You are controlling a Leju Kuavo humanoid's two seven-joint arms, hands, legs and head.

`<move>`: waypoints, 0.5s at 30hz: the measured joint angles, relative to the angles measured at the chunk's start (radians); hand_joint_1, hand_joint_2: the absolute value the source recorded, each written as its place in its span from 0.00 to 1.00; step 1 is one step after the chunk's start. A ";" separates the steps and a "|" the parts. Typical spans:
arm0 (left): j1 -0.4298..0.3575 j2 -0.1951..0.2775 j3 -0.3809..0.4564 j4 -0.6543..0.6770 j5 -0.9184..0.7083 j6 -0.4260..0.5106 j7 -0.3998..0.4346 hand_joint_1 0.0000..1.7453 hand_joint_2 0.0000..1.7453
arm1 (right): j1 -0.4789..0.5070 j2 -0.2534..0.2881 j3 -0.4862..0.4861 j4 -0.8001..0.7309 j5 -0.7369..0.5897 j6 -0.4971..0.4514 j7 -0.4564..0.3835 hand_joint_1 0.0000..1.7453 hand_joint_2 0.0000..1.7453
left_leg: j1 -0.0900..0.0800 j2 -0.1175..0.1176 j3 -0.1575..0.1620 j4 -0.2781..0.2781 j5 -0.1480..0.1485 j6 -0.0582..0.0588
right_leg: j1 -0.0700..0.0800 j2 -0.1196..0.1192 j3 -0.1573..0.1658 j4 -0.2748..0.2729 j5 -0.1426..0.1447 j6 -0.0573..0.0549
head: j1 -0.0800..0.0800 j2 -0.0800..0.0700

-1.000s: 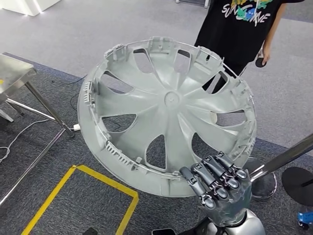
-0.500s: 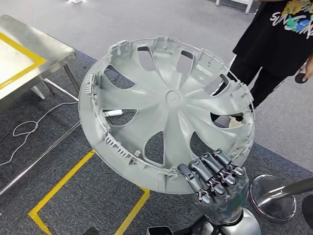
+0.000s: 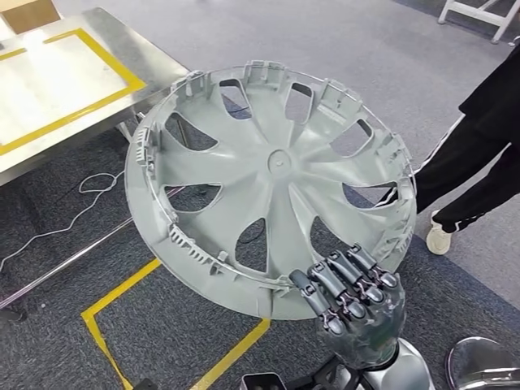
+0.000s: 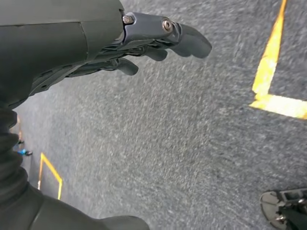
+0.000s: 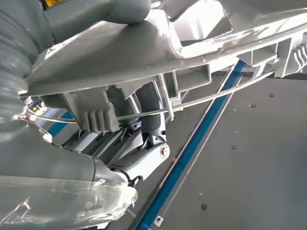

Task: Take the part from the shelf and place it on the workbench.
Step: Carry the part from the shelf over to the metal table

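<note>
The part is a large pale grey wheel cover [image 3: 276, 162] with spokes and clips round its rim, held tilted in the air in front of me in the head view. My right hand [image 3: 356, 305] grips its near rim, fingers curled over the edge. In the right wrist view the cover's rim [image 5: 145, 48] lies across the hand, with fingers [image 5: 145, 158] under it. The steel workbench [image 3: 153, 69], marked with a yellow tape rectangle, stands at the upper left. My left hand [image 4: 145, 38] hangs over the carpet, fingers loosely extended and holding nothing.
A person's dark-clad legs [image 3: 484, 162] and a white shoe [image 3: 439, 237] are at the right. Yellow floor tape [image 3: 116, 296] runs under the cover. The bench's lower rail [image 3: 67, 264] and a cable [image 3: 73, 215] lie at the left. A round metal base [image 3: 484, 366] sits at the lower right.
The whole view has swung left: the workbench has come further into the picture and the person has slid off to the right. My right hand keeps its grip on the wheel cover.
</note>
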 joint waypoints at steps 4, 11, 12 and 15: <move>0.002 0.004 0.002 0.000 0.000 -0.005 -0.001 0.00 1.00 | -0.010 -0.002 0.004 0.011 0.000 0.000 0.003 1.00 1.00 | -0.006 0.091 -0.054 0.109 -0.068 -0.015 | 0.000 -0.051 0.003 -0.009 0.007 -0.023 | -0.012 0.000; -0.002 0.011 0.003 0.000 0.000 -0.023 0.000 0.00 1.00 | -0.016 -0.004 0.006 0.032 0.000 0.000 0.003 1.00 1.00 | -0.012 0.176 -0.029 0.096 -0.033 -0.014 | 0.009 -0.143 0.008 -0.008 -0.001 -0.022 | -0.016 0.000; -0.005 0.012 0.003 0.000 0.000 -0.026 0.000 0.00 1.00 | -0.017 -0.004 0.007 0.035 0.000 0.000 0.003 1.00 1.00 | -0.015 0.196 -0.003 0.046 -0.019 -0.008 | 0.013 -0.153 0.008 -0.007 -0.004 -0.018 | -0.016 0.000; -0.007 0.015 0.003 0.000 0.000 -0.031 0.002 0.00 1.00 | -0.022 -0.005 0.010 0.039 0.000 0.000 0.004 1.00 1.00 | -0.022 0.196 0.010 0.005 -0.017 0.012 | 0.020 -0.184 0.014 -0.010 -0.008 -0.005 | -0.015 0.000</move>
